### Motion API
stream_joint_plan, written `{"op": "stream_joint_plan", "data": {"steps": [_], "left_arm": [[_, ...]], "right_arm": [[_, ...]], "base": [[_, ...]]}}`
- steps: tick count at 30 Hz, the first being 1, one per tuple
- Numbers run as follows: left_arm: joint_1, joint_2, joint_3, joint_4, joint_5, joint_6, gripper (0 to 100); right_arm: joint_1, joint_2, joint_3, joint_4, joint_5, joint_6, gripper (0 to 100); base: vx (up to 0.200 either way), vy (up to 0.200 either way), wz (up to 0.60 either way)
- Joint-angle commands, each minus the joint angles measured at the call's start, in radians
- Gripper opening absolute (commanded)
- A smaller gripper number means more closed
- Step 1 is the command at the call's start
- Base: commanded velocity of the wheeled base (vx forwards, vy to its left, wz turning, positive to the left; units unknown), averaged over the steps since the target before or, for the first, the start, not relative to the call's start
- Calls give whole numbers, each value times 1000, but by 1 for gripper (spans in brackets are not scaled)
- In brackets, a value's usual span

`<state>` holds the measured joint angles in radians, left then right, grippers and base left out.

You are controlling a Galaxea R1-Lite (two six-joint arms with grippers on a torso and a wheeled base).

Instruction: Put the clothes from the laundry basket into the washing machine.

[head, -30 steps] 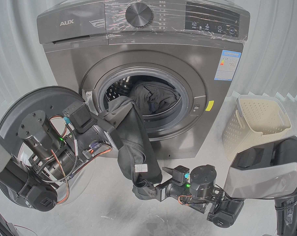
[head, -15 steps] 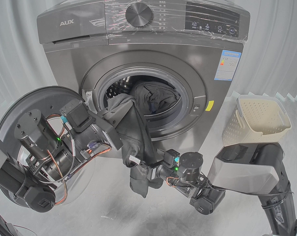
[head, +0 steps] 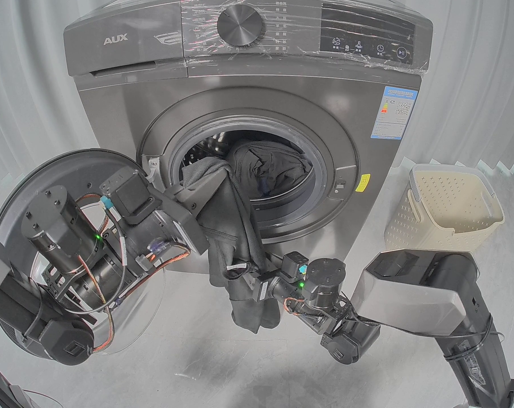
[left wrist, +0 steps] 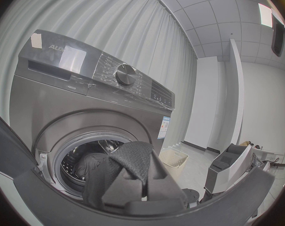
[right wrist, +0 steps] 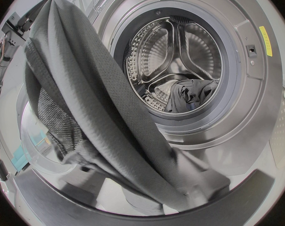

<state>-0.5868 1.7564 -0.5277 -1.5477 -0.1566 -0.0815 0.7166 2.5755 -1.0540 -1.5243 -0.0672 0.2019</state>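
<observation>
The grey garment (head: 228, 222) hangs in front of the washing machine (head: 245, 75), at the left edge of its open porthole, stretched between the two arms. The left gripper (head: 193, 191) has its jaws pinched on the upper end, with a fold of cloth standing up between them. The right gripper (head: 252, 287), nearer and lower, has the lower part bunched at its jaws, which are still partly open and closing on it, and the cloth covers them. A loose tail dangles below toward the floor.

The fabric looks like a soft, light knit with a textured weave. It drapes and folds freely, so it will sag and swing rather than keep a shape. Gathered folds make the safest hold, and the hanging tail could catch on the porthole rim.

By count there are two garments: this one, and a dark garment (head: 265, 168) lying inside the drum. There is one laundry basket (head: 449, 211), on the floor to the right, and what shows of its inside holds no clothes. One round door (head: 70, 171) stands open at the left.
</observation>
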Motion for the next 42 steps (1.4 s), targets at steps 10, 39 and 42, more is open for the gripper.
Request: {"op": "stream_joint_plan", "data": {"steps": [10, 39, 42], "left_arm": [[19, 12, 8, 1, 0, -6, 0], [97, 176, 212, 0, -77, 112, 0], [97, 181, 216, 0, -77, 114, 0]], "right_arm": [[-48, -113, 78, -14, 0, 11, 0], [-22, -376, 190, -14, -54, 33, 0], [-16, -376, 190, -14, -54, 34, 0]], "base": [[0, 0, 0], [0, 0, 0], [0, 0, 0]]}}
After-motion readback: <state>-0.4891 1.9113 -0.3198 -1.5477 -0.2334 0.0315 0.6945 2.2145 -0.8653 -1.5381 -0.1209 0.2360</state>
